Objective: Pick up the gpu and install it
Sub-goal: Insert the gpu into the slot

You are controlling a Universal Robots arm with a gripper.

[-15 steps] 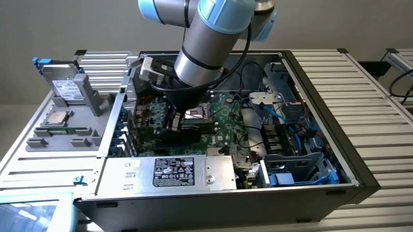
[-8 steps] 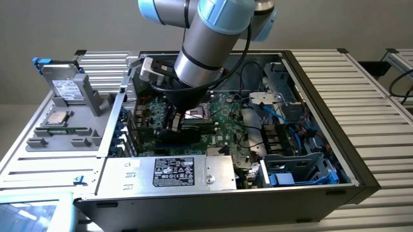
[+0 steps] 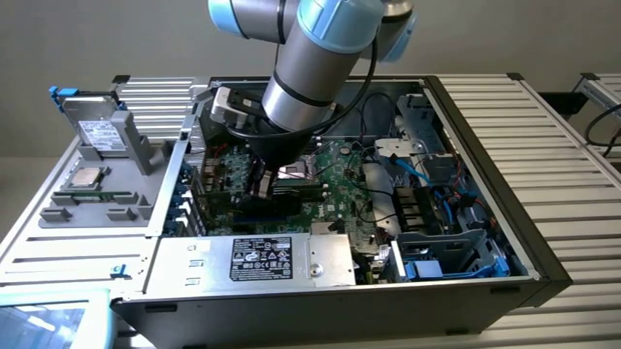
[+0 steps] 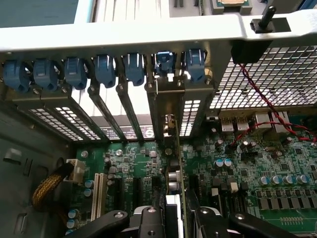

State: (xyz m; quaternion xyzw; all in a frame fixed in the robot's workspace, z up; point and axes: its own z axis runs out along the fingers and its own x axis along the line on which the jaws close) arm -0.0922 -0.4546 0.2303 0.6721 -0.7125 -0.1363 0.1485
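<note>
Black steel computer case (image 3: 543, 269) open, lying on slatted aluminium bench (image 3: 572, 123). Green motherboard (image 4: 257, 168) inside. Arm (image 3: 310, 80) reaches down into case. Gripper (image 4: 176, 218) clenched on gpu (image 4: 179, 163); card stands edge-on, upright over motherboard slots, its bracket end at rear slot openings below blue retention clips (image 4: 104, 69).

Matt green circuit board of the gpu (image 4: 181, 163), black metal fingers (image 4: 148, 223), blue plastic clips (image 4: 105, 69), perforated bare-metal slot covers (image 4: 64, 116).
</note>
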